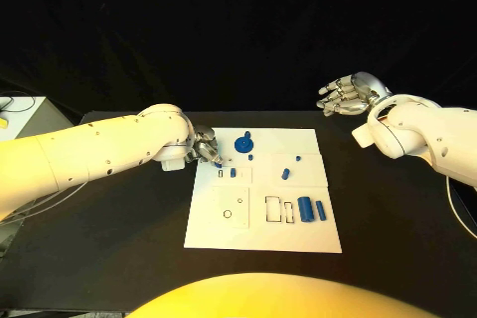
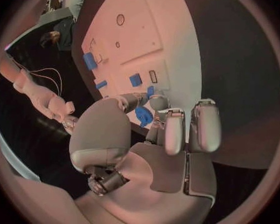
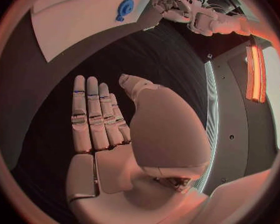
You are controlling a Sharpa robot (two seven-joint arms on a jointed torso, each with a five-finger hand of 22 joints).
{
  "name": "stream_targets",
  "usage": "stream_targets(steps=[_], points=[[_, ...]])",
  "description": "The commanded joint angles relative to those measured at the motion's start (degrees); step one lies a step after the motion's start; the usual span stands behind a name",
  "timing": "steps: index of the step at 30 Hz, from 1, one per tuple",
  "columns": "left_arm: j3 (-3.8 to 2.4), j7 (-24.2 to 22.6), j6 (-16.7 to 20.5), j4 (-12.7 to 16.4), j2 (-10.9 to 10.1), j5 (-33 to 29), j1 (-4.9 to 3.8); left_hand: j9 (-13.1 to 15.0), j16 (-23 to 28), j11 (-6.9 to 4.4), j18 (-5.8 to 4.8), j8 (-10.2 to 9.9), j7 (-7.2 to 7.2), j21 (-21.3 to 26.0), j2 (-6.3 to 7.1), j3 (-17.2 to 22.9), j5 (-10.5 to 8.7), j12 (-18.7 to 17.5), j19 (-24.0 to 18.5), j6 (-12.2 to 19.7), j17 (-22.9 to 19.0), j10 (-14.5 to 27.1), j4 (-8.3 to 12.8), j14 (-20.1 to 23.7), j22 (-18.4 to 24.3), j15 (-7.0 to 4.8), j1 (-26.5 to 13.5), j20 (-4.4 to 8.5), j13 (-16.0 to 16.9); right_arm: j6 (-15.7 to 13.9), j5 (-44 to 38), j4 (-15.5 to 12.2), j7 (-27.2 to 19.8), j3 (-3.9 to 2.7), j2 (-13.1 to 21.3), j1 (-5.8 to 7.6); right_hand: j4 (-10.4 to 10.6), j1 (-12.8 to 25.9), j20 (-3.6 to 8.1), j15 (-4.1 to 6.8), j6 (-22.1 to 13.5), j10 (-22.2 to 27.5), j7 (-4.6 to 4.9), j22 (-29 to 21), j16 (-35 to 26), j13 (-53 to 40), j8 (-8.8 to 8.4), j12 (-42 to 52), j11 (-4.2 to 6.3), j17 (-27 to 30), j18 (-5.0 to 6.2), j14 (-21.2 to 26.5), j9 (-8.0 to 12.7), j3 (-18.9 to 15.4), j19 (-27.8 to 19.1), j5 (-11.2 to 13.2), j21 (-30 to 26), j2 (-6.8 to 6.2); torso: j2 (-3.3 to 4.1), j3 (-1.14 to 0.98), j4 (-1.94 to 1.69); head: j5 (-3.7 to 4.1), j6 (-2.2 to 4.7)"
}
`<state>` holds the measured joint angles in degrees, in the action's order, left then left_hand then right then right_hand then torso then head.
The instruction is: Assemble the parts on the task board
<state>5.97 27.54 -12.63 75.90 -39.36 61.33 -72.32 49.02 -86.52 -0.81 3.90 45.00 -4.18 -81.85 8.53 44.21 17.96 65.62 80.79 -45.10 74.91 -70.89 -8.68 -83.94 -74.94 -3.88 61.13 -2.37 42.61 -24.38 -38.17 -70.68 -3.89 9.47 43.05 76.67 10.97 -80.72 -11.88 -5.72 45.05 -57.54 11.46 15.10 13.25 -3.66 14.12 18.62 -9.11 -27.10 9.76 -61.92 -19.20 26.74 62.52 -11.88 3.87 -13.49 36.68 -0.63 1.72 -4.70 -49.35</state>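
The white task board (image 1: 262,228) lies mid-frame on the black table (image 1: 119,256), with bare dark tabletop on every side of it. The left hand (image 1: 204,147) hovers at the board's upper-left edge, fingers curled down beside a small blue part (image 1: 218,165); whether it grips that part I cannot tell. The right hand (image 1: 344,96) hovers in the upper right, off the board's corner, fingers apart and holding nothing, while the round blue part (image 1: 243,143) and two blue cylinders (image 1: 311,210) rest on the board.

The left hand (image 1: 204,145) hovers over the white board's (image 1: 263,239) far left corner among small blue pieces (image 1: 311,210), while the right hand (image 1: 344,97) hovers off the board, fingers curled.
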Motion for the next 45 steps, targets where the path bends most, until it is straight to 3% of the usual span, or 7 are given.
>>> stream_targets(steps=[1, 12, 45], points=[[0.16, 0.5, -0.2, 0.4, 0.2, 2.9, 0.15, 0.2, -0.2, 0.02, -0.58, 0.3, 0.48, -0.3, -0.35, 10.9, 0.61, 0.2, 0.5, -0.7, 9.6, -0.5, 10.5, -4.6, -1.2, -0.30, -0.4, 0.15, 0.1, -0.1, 0.2, 0.1, -0.7, -0.03, 0.0, -0.06, -0.3, 0.4, -0.08, -0.36, 0.5, -0.1, 1.92, 0.0, -0.4, 0.0, -0.25, -0.4, -0.22, 0.0, 0.63, 0.2, 0.0, 0.0, -0.1, -0.3, -0.2, 0.01, 0.07, -0.03, 0.07, -0.04, -0.06], [0.63, 0.8, -1.4, 1.4, 0.2, 3.0, 0.33, 0.3, -0.3, -0.09, -0.62, 0.4, 0.58, -0.5, -0.14, 11.3, 2.05, 0.0, 0.6, -1.0, 9.6, -0.7, 10.9, -4.6, -1.4, -0.40, -1.0, 0.26, -0.2, 0.0, 0.3, 0.0, -0.7, -0.02, 0.0, -0.12, -0.3, 0.5, -0.12, -0.41, 0.5, -0.1, 1.97, -0.2, -0.6, 0.1, -0.30, -0.5, -0.27, 0.2, 0.63, 0.3, 0.1, 0.0, -0.2, -0.3, -0.2, -0.03, 0.02, -0.06, 0.06, -0.11, -0.24], [1.01, 0.8, -3.8, 1.8, 0.4, 3.0, 0.57, 0.4, -0.2, -0.09, -0.63, 0.4, 0.59, -0.5, -0.16, 11.3, 2.27, -0.3, 0.7, -1.0, 9.4, -0.6, 10.9, -4.5, -1.5, -0.41, -1.2, 0.27, -0.6, 0.5, 0.4, 0.1, -0.2, -0.02, 0.1, -0.18, -0.4, 0.9, -0.25, -0.52, 0.5, -0.1, 2.10, -0.7, -1.0, 0.1, -0.44, -0.8, -0.38, 0.5, 0.63, 0.2, 0.1, 0.0, -0.4, -0.2, -0.2, -0.05, 0.05, -0.02, 0.06, -0.06, -0.38]])
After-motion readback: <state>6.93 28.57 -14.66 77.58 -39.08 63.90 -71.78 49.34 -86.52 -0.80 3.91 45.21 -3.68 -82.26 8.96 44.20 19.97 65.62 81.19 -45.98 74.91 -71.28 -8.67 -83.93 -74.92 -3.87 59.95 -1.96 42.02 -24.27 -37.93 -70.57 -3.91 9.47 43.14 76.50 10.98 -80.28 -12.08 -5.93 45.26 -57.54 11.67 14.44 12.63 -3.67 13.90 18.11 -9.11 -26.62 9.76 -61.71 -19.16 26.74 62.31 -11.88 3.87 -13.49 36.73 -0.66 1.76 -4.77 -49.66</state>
